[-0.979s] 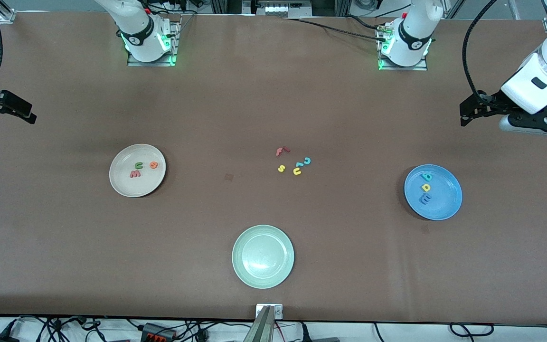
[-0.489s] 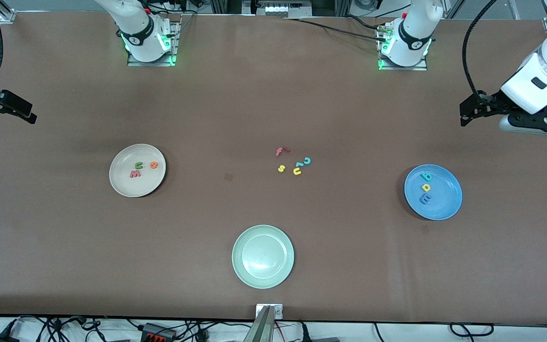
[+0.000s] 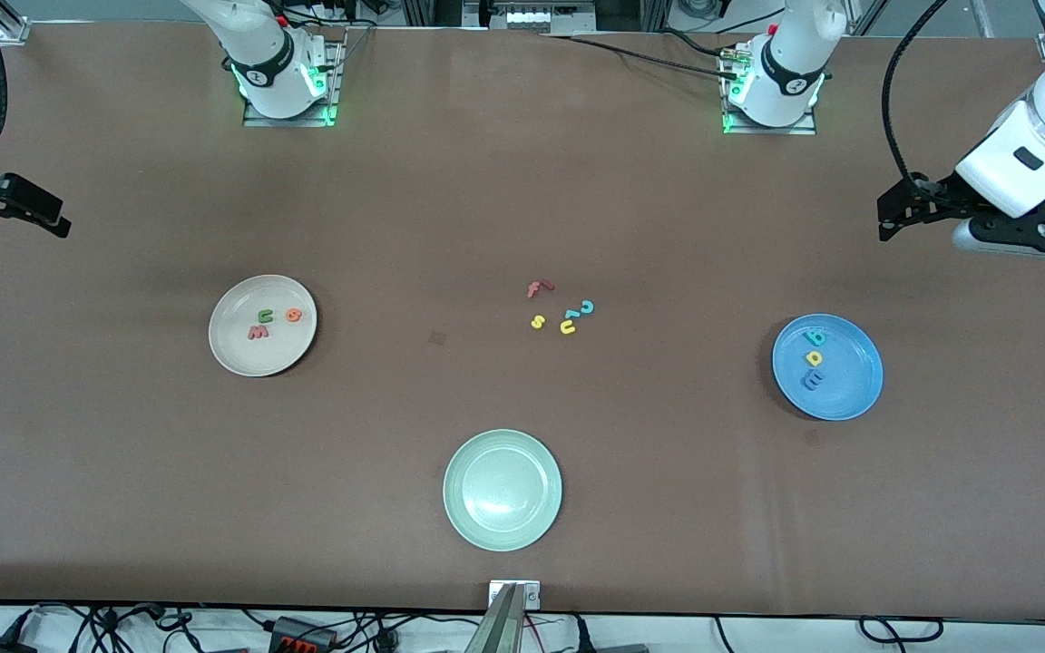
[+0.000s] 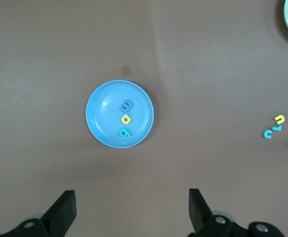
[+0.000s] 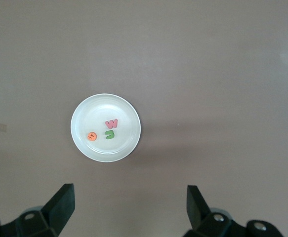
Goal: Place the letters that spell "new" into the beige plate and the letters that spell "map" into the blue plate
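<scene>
While both arms are hanging back at the table's ends, the sorting is looking unfinished. Sitting toward the right arm's end, the beige plate [image 3: 232, 355] is carrying all three of its letters — the green n [image 3: 264, 316], the orange e [image 3: 294, 315] and the salmon-red w [image 3: 258, 333], clustered close together with the w nearest the front camera. Toward the left arm's end, the blue plate [image 3: 854, 390] is holding the teal p [image 3: 816, 338], the yellow a [image 3: 814, 357] and the periwinkle-blue m [image 3: 811, 380] in a short row, the p farthest from the front camera and the m nearest.

Lying on the bare table [image 3: 522, 181] between the two plates is a loose little group: a red f [image 3: 537, 289], a yellow s [image 3: 537, 321], a yellow u [image 3: 568, 326], a blue l and a teal c [image 3: 587, 307]. A pale green plate [image 3: 463, 521] is sitting nearer the front camera than all of them, with nothing in it.

The right gripper [image 5: 129, 205] is hovering high over the table by the beige plate, fingers spread wide apart and gripping nothing. The left gripper [image 4: 131, 207] is doing the same by the blue plate — fingers wide apart, nothing between them.
</scene>
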